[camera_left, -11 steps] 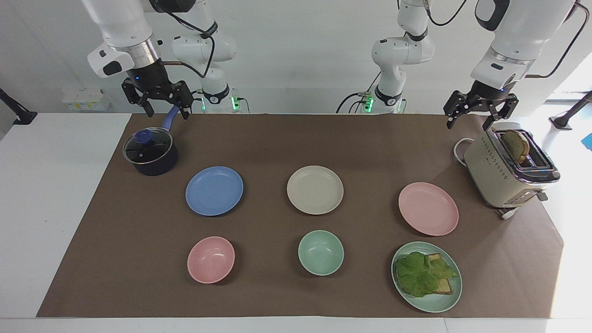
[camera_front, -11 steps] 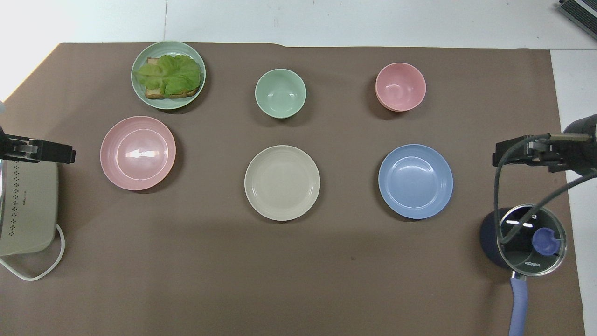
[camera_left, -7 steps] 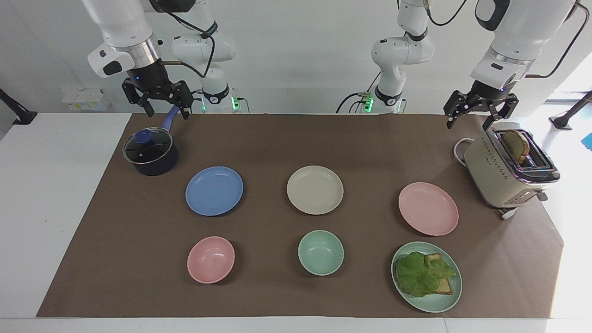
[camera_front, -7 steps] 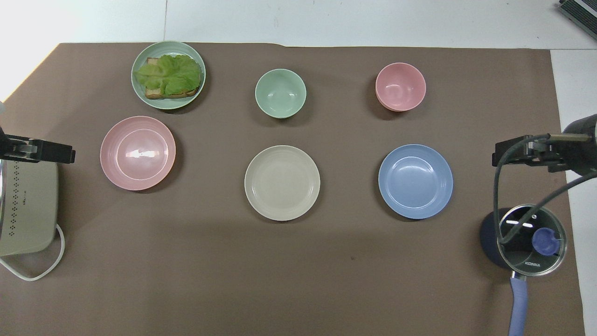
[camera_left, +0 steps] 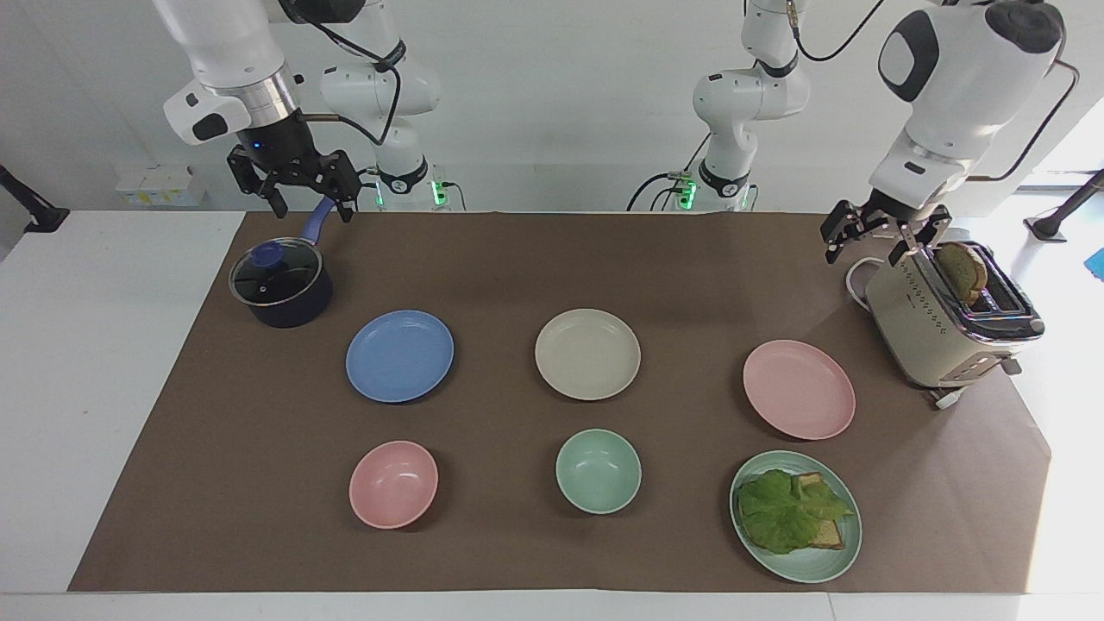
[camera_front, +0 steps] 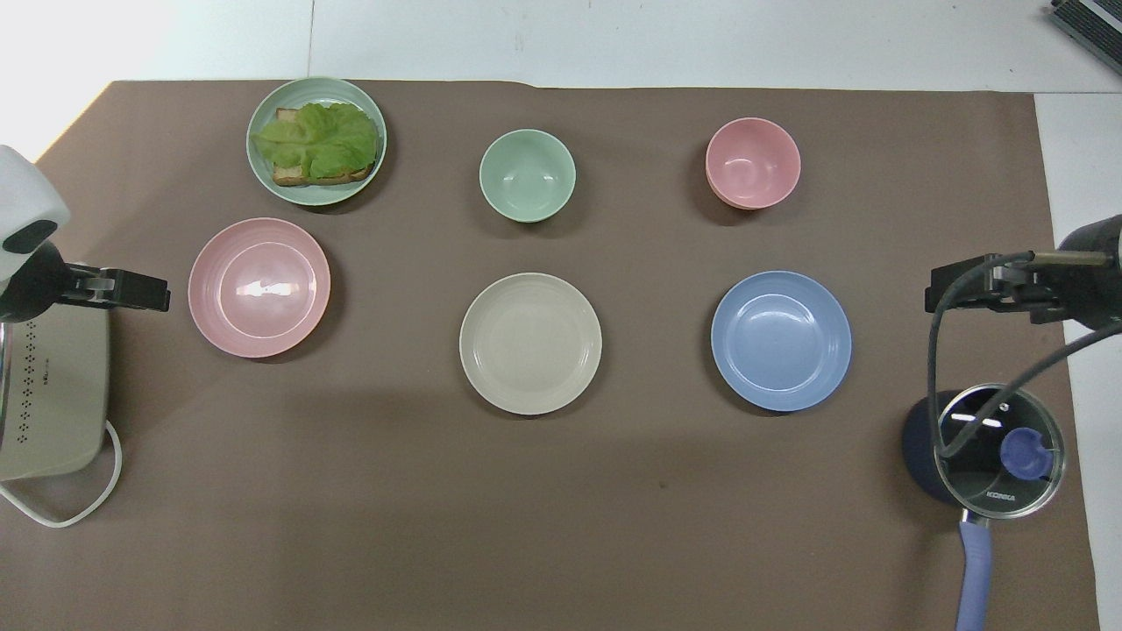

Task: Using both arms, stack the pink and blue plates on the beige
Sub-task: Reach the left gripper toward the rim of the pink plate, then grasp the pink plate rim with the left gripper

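On the brown mat [camera_left: 517,259], I'd lower my empty, open left gripper [camera_left: 878,234] onto the round pale-pink plastic plate's [camera_left: 799,388] nine-o'clock rim, the cream-beige plate [camera_left: 587,354] at mat centre; the open right gripper [camera_left: 296,185] waits over the saucepan handle.

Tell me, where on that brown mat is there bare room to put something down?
The widest bare stretch lies nearer the robots than the beige plate, between the toaster and the pot. Narrower gaps separate the beige plate from the pink plate and the blue plate. Around the lettuce plate it is crowded.
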Controlling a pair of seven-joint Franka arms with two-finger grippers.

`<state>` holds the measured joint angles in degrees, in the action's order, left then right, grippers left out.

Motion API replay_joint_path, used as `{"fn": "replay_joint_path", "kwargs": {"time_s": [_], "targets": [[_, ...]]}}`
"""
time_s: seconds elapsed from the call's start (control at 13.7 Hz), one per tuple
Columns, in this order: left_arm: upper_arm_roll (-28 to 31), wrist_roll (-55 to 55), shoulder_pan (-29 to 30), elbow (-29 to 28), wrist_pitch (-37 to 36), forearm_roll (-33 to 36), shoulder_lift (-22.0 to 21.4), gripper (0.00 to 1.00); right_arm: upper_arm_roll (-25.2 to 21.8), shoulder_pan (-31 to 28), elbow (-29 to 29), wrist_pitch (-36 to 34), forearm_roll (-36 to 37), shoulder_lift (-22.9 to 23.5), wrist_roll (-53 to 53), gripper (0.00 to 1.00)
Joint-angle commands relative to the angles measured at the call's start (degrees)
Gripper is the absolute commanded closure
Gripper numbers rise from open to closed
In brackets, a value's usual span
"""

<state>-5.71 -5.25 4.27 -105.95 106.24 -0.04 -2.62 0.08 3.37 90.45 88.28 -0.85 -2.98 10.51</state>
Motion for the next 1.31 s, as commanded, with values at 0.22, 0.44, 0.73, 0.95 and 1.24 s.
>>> {"fn": "replay_joint_path", "kwargs": {"time_s": [0.22, 0.44, 0.73, 0.95, 1.24], "targets": [[-0.3, 0.2, 3.3, -5.1, 11.3, 0.5, 10.0, 0.00, -0.3, -0.2, 1.2, 0.4, -0.6, -1.0, -0.1, 0.00], [-0.3, 0.2, 4.3, -5.3, 16.1, 0.5, 14.3, 0.00, -0.3, -0.2, 1.2, 0.5, -0.6, -1.0, -0.1, 0.00], [-0.4, 8.0, 5.2, -8.6, 16.9, 0.4, 14.9, 0.00, -0.3, -0.2, 1.2, 0.5, -0.6, -1.0, -0.2, 0.00], [-0.4, 14.2, 5.0, -10.4, 19.4, 0.3, 15.7, 0.00, -0.3, -0.2, 1.3, 0.5, -0.6, -1.0, -0.2, 0.00], [-0.4, 15.5, 5.6, -12.1, 19.8, 0.3, 16.2, 0.15, -0.3, -0.2, 1.4, 0.5, -0.6, -1.1, -0.2, 0.00]]}}
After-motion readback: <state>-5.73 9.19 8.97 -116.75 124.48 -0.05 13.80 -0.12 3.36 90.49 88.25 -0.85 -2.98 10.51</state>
